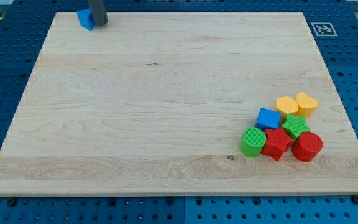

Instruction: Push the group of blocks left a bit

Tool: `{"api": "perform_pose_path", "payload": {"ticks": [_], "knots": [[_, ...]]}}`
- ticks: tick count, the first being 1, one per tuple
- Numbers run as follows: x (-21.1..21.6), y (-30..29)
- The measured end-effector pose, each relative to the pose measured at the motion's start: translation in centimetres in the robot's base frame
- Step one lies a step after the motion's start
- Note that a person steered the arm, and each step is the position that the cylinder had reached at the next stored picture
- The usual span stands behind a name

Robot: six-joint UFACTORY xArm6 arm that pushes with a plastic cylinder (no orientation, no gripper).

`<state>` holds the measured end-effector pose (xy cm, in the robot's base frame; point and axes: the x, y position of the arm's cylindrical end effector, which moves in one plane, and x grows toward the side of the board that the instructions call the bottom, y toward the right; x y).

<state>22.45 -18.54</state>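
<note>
The group of blocks sits at the view's lower right on the wooden surface (166, 93), packed into a tight cluster near the right edge. At its top are two yellow pieces: a yellow pentagon-like block (286, 104) and, just to its right and touching it, a yellow heart-shaped block (307, 103). Below them lies a blue cube-like block (268, 118), tilted as a diamond, with a green star-shaped block (296, 126) just beside it on the right. The bottom row holds a green cylinder (253, 142) on the left, a red star-shaped block (276, 144) in the middle and a red cylinder (307, 147) on the right, each pressed against its neighbour.

Well apart from this cluster, at the view's top left corner, a lone blue block (86, 18) lies at the surface's far edge. My rod comes down there, and my tip (100, 23) rests just beside that block on its right, seemingly touching it. The rod's upper length is cut off by the top of the view. The blue block's shape is hard to make out, as the rod covers part of it. I carry no hand at all, only this rod, so nothing opens or clamps. My tip is far from the group, diagonally across the surface.
</note>
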Motion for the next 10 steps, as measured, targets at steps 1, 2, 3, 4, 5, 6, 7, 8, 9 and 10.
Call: {"api": "perform_pose_path", "payload": {"ticks": [1,2,3,4,5,6,7,8,9,10], "knots": [[1.7,0.0],[5.8,0.8],[9.9,2.7],[15.4,5.0],[22.0,7.2],[29.5,9.1],[34.4,14.6],[39.1,22.2],[39.4,23.9],[39.3,32.1]]}}
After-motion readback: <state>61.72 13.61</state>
